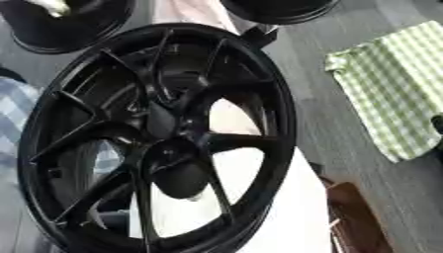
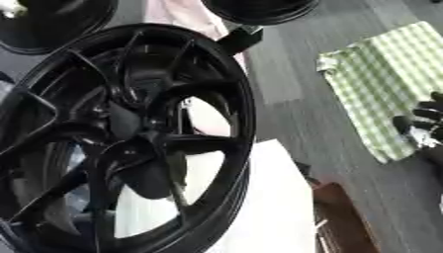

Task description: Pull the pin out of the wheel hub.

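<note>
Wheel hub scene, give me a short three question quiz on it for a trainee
1. True or false: the black wheel hub fills most of the view.
2. What lies at the right? A) green checked cloth B) red bucket C) blue box
3. Fill in: the right hand shows at the view's ___ edge, over the cloth.

Key: 1 true; 2 A; 3 right. The pin cannot be made out, and the left hand shows at the top left edge.

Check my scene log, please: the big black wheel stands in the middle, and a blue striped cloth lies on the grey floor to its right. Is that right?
Not quite. The cloth to the right of the black wheel is green-and-white checked, not blue striped; the left eye view shows it plainly. The rest stands: it lies on the grey floor.
</note>
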